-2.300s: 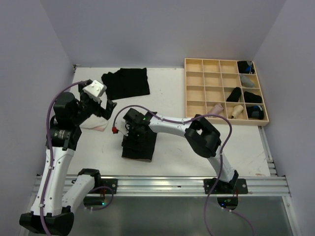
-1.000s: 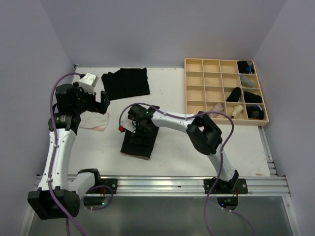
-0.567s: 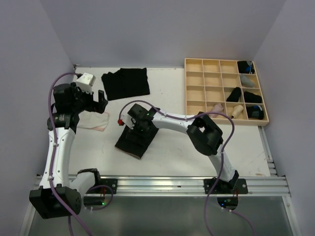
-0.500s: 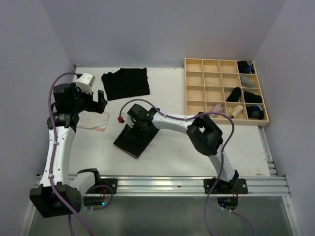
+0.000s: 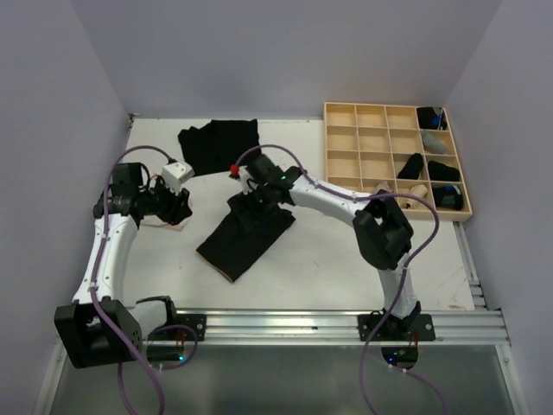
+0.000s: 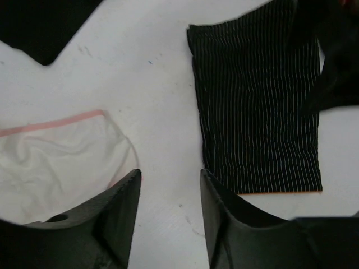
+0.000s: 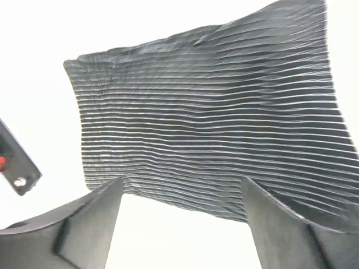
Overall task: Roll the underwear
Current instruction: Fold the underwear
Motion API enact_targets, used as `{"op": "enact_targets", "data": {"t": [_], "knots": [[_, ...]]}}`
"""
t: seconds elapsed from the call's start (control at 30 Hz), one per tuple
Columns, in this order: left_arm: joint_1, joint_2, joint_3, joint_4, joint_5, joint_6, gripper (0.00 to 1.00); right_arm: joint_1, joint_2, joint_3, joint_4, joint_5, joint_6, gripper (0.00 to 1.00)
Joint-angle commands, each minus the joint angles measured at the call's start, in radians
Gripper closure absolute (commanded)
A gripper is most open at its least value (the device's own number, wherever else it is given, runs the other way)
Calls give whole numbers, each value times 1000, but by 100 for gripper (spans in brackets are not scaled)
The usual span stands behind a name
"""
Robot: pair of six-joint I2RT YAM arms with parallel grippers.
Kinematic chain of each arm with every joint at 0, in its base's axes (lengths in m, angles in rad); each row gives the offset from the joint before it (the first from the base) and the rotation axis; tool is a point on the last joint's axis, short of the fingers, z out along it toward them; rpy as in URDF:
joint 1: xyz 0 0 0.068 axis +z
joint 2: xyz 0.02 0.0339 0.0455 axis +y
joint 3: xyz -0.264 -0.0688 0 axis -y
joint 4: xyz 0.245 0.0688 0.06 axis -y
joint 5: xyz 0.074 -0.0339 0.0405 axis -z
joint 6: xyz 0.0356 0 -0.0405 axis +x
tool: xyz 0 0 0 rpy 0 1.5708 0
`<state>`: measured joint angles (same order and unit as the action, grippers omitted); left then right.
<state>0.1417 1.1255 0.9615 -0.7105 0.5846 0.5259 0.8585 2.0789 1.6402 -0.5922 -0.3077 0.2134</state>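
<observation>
Mostly flat underwear — ribbed, pinstriped, rectangular

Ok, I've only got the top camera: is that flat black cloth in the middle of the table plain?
Observer: No, the left wrist view shows thin white pinstripes on the flat black cloth brief.
Operator: Is the right gripper clamped on it?
Observer: No, the right gripper is open, jaws wide, nothing between them.
Operator: And the left?
Observer: The left gripper is open over bare white table, beside the whitish brief with pink edging.
</observation>
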Motion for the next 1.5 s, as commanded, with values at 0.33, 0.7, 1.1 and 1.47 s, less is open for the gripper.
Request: {"op": "enact_targets", "data": {"t": [0.33, 0.7, 1.1, 1.47], "knots": [[-323, 206, -142, -92, 34, 221, 76, -240, 36, 69, -89, -209, -206, 67], [-324, 441, -104, 17, -134, 184, 83, -245, 60, -176, -52, -97, -185, 75], [-323, 475, 57, -42, 12, 270, 64, -245, -144, -384, 29, -225, -28, 62], [-249, 446, 184, -51, 7, 161, 44, -242, -252, -301, 83, -350, -25, 54]]}}
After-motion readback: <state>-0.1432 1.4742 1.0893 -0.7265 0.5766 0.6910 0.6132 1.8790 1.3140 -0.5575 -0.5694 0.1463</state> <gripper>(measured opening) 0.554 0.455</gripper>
